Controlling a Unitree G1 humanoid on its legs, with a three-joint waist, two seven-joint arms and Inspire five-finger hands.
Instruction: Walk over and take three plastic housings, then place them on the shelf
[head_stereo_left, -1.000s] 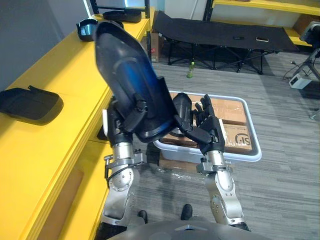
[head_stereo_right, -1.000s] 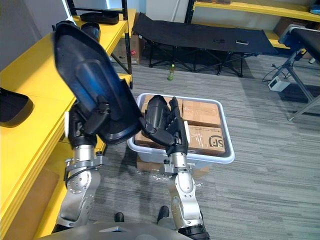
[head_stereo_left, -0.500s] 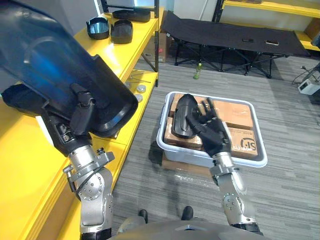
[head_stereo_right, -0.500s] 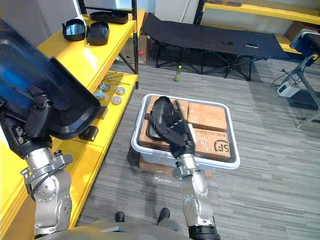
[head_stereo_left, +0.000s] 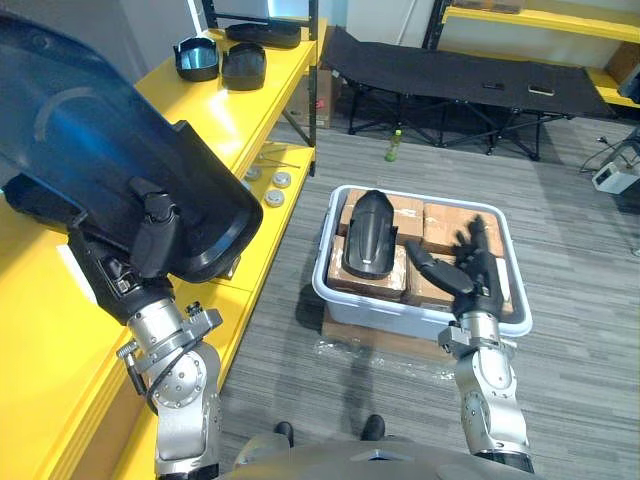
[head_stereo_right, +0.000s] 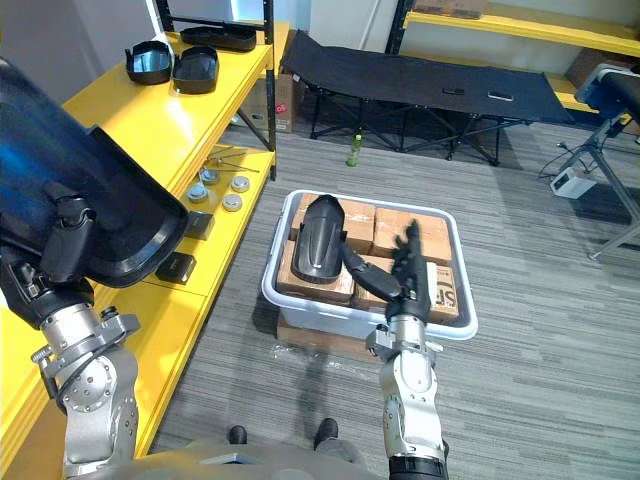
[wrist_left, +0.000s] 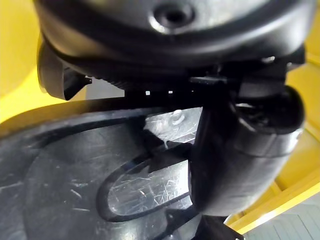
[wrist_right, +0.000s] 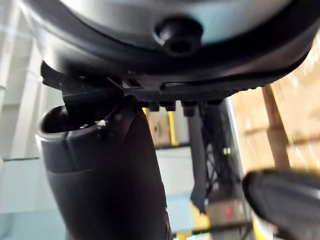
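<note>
Yellow shelf (head_stereo_left: 195, 105), left hand (head_stereo_left: 128, 262) raised, apparently around housing (head_stereo_left: 90, 160); right hand (head_stereo_left: 472, 276) splayed.

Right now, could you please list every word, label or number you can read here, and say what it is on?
Carton in the tub: dark print, partly hidden by the right hand; cannot be read whole.
Held housing in the left hand: no text.
Second housing on the cartons: no text.

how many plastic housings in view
5. Large housing in the left hand; second housing in the white bin; bluish housing, round housing, flat housing at the far end of the yellow shelf. More may hide behind the large one.
</note>
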